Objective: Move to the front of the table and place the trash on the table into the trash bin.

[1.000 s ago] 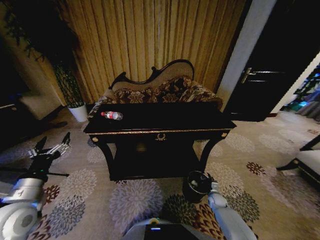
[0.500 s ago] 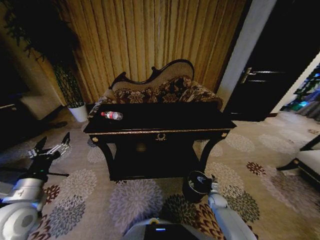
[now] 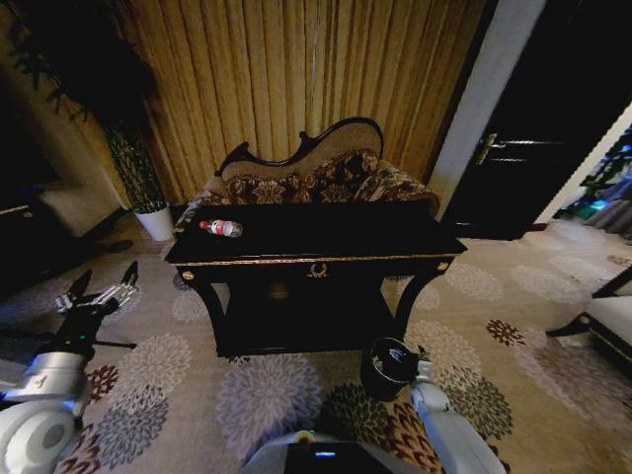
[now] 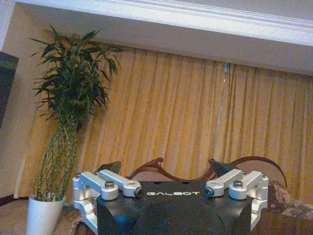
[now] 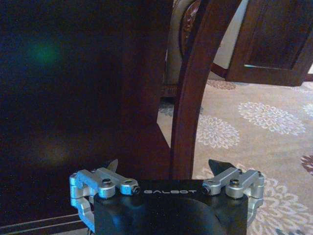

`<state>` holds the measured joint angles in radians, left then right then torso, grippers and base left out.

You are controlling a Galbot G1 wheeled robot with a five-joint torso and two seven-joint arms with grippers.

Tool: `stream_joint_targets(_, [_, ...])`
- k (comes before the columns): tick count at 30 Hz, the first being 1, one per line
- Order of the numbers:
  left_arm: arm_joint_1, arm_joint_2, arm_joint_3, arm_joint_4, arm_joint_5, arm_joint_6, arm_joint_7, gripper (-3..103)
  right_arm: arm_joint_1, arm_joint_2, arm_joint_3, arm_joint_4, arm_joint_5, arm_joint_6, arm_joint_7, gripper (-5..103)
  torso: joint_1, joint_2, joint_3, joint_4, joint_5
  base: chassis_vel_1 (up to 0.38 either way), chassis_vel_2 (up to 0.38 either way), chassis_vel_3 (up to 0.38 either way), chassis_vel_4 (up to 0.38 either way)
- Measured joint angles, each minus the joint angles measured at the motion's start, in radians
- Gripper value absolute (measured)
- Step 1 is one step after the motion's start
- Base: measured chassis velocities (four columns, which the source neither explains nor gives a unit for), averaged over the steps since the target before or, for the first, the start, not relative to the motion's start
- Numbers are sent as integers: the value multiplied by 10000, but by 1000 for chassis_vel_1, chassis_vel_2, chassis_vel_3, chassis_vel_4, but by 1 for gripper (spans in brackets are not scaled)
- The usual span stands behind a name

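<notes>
The bottle [image 3: 221,228] lies near the bench's [image 3: 326,259] left front edge, the trash bin [image 3: 387,367] stands on open carpet before its right leg, the left claw [image 3: 102,293] hangs spread and empty off its left, the right claw [image 5: 166,166] likewise beside the bin.

One table [image 3: 326,237], one bottle [image 3: 221,228], one trash bin [image 3: 387,367], one sofa [image 3: 316,178], two tools.
</notes>
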<state>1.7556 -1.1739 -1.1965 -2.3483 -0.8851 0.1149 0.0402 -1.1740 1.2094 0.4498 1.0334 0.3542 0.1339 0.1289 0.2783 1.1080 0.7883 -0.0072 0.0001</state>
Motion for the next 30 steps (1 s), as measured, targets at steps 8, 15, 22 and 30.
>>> stream_joint_targets(8, [-32,-6,8,3,1,0,0,100,-335,-133,208,1714,859,-606,1,100,0,0,-1,2,-2,0,0,0,0])
stream_joint_targets(15, [-28,-18,-37,-7,-4,0,-3,100,-756,-302,478,3447,1086,-846,4,100,0,0,0,1,-2,0,0,0,0])
stream_joint_targets(22, [-52,-89,77,-7,32,-4,-5,100,-1317,-389,738,6053,976,-1006,13,100,0,0,0,1,-1,0,0,0,0])
stream_joint_targets(30, [-61,-85,64,-4,60,-5,-11,100,-1864,-446,1032,8794,1303,-2330,58,100,0,0,0,1,-1,0,0,0,0])
